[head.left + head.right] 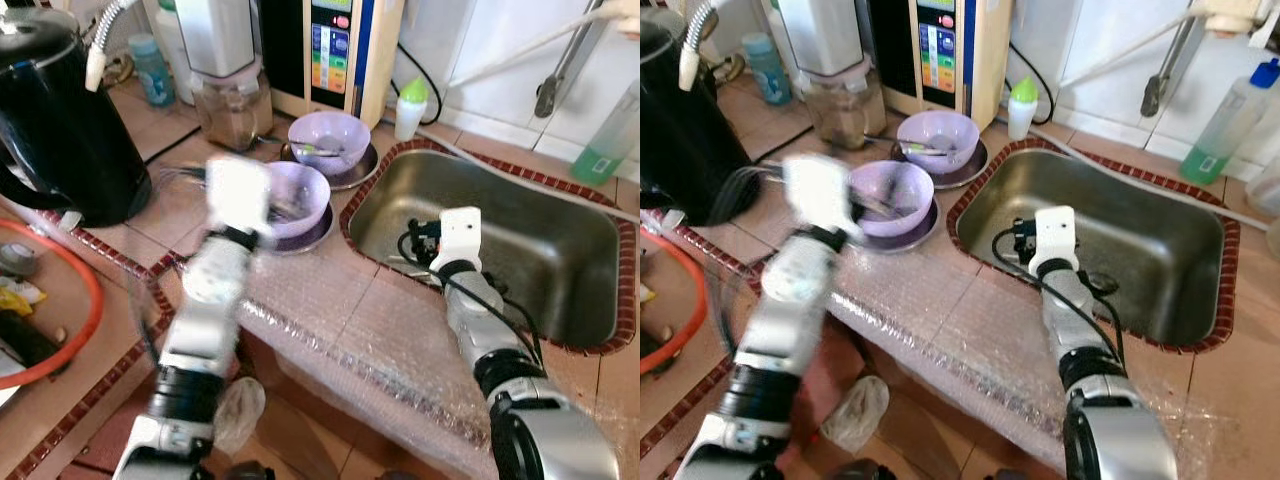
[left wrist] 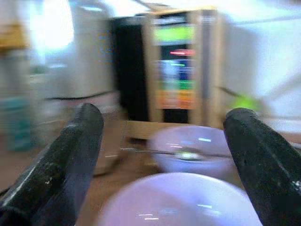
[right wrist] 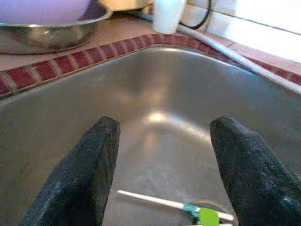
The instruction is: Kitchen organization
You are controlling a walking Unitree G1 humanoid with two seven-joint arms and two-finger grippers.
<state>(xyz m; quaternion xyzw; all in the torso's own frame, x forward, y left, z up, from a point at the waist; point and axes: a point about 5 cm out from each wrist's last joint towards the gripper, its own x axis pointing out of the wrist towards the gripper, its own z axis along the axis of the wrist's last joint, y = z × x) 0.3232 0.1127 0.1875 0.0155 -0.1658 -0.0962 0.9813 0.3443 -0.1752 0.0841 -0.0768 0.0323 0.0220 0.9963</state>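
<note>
Two purple bowls stand on steel plates on the tiled counter left of the sink [image 1: 560, 250]: a near bowl [image 1: 305, 190] and a far bowl [image 1: 330, 138] with a green-handled utensil lying in it. My left gripper [image 2: 164, 120] is open and blurred with motion, hovering just above the near bowl [image 2: 183, 200]; its white wrist [image 1: 238, 190] sits at that bowl's left rim. My right gripper [image 3: 167, 125] hangs open inside the sink at its left side [image 1: 415, 240], holding nothing. A thin white utensil with a green end [image 3: 176, 204] lies on the sink floor below it.
A black kettle [image 1: 60, 120] stands at the left, with a blender jar [image 1: 232, 100] and a microwave behind the bowls. A small green-capped bottle [image 1: 410, 105] and a green soap bottle [image 1: 605, 140] flank the sink's back. Bubble wrap [image 1: 380, 350] covers the counter's front edge.
</note>
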